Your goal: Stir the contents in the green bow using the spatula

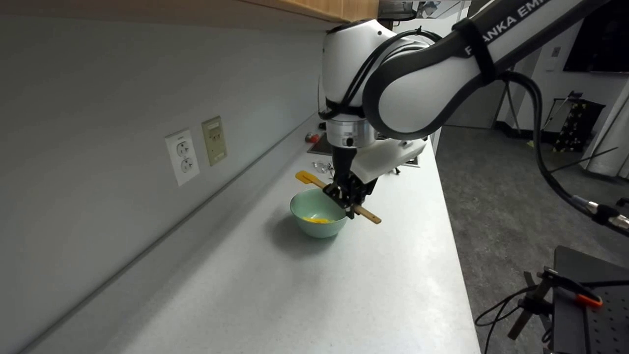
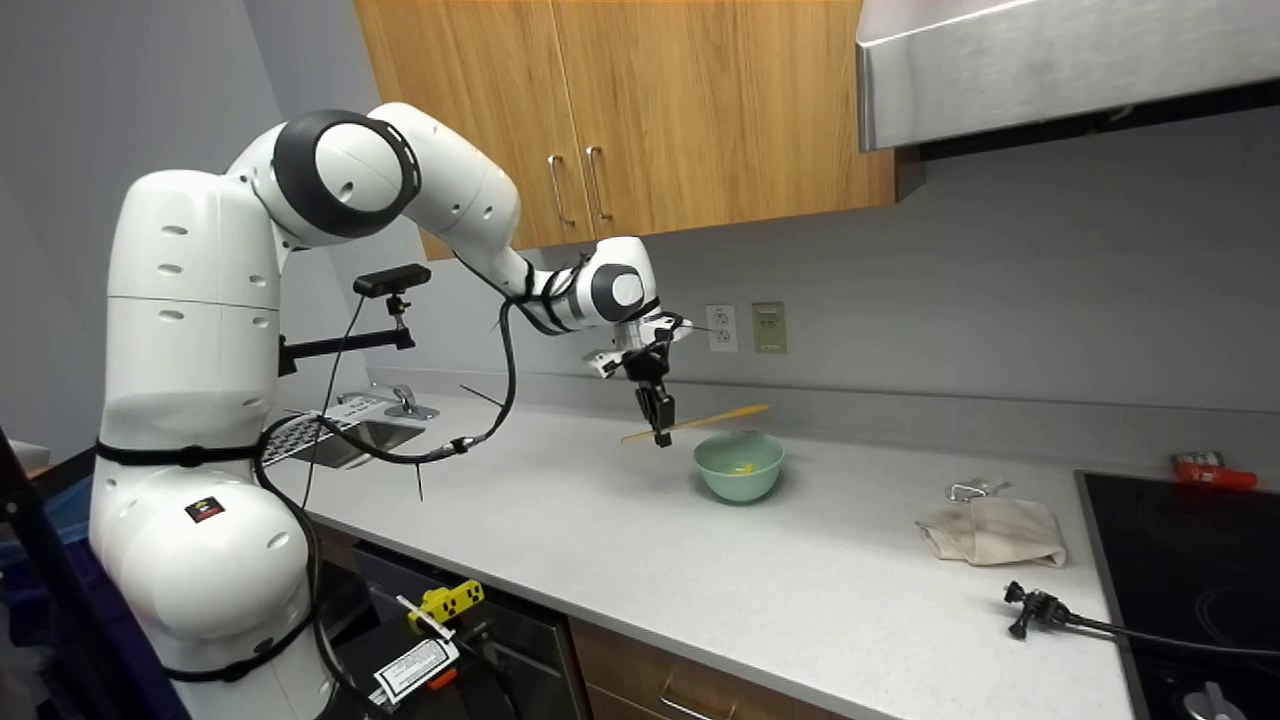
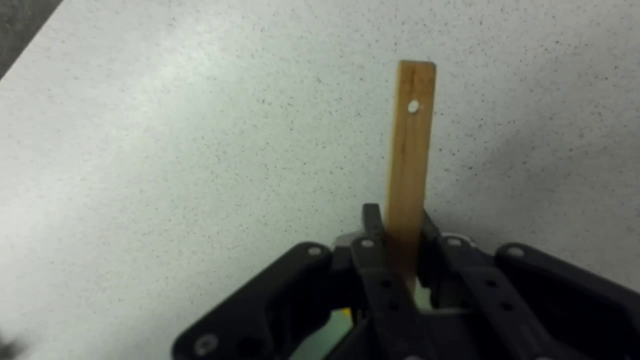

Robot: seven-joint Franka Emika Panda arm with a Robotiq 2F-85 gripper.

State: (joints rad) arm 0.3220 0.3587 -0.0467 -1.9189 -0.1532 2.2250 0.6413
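Note:
The green bowl (image 1: pixel 319 231) stands upright on the white counter, with yellow contents (image 1: pixel 317 221) at its bottom. Both also show in an exterior view, the bowl (image 2: pixel 740 488) and the contents (image 2: pixel 742 468). My gripper (image 1: pixel 350 199) is shut on the wooden handle of the spatula (image 1: pixel 367 214). In the wrist view the handle (image 3: pixel 412 145) passes between the fingers (image 3: pixel 402 227). The spatula is tilted, its yellow head (image 1: pixel 306 178) raised above the bowl and its handle end lower. The fingers are above and just off the bowl's rim, not touching it. In the wrist view the gripper hides most of the bowl (image 3: pixel 322 337).
A folded cloth (image 2: pixel 995 530), a small clear item (image 2: pixel 975 488) and a black mount (image 2: pixel 1040 610) lie near the cooktop (image 2: pixel 1190 560). A sink (image 2: pixel 365 440) is at the other end of the counter, away from the cooktop. The wall (image 1: pixel 123 98) and overhead cabinet (image 2: pixel 700 110) border the counter.

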